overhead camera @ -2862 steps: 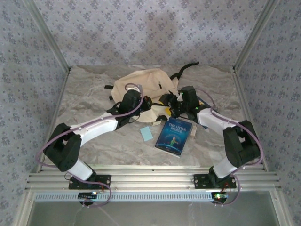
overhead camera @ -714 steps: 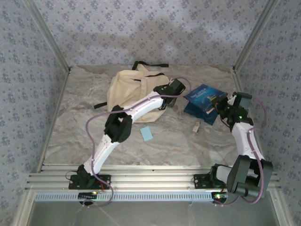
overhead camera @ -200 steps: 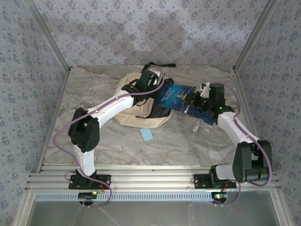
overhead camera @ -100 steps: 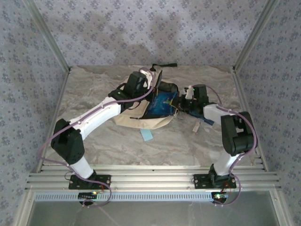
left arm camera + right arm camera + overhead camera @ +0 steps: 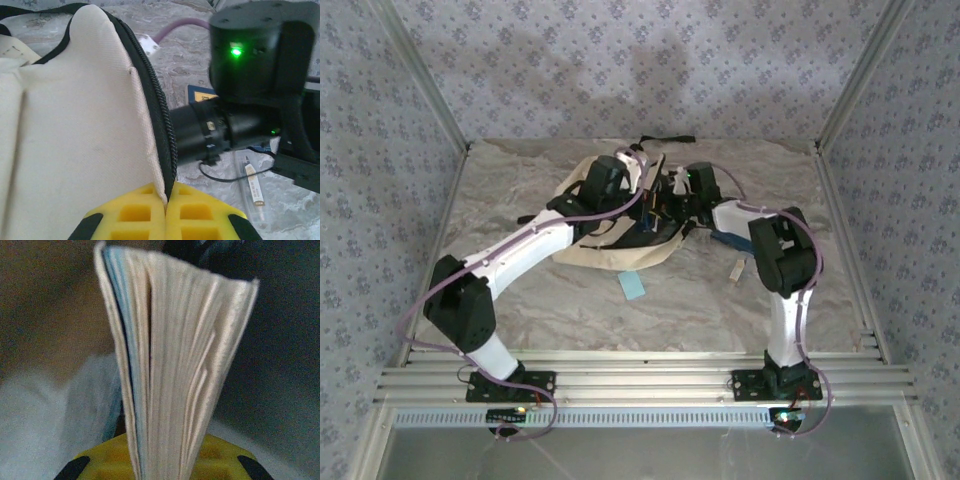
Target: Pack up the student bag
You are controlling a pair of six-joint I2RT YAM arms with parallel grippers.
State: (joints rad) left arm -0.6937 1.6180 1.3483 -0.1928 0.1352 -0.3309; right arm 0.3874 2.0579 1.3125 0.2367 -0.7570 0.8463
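At the rear middle of the bench [image 5: 520,290], the student bag [image 5: 605,256] lies slumped with its zippered mouth turned toward the right arm. The left end effector [image 5: 167,202] is pinched closed on the bag's black zipper edge. Its 2 yellow pads meet on the fabric lip and lift it, so the opening faces right. The right end effector [image 5: 160,452] is clamped on a book [image 5: 170,350], with the fanned pages standing upright between its pads. Seen from above, the 2 end effectors sit just beside each other at the mouth, and the book's long axis points leftward into the bag. The dim, blurred right wrist view suggests the book is already partly inside, though that is uncertain. The coming push turns on this alignment: the cavity lies straight ahead of the right end effector, and the lip must be high enough for the book's leading edge to clear. A light blue card [image 5: 632,286] and a pen-like item [image 5: 252,182] lie on the bench, apart from the bag.
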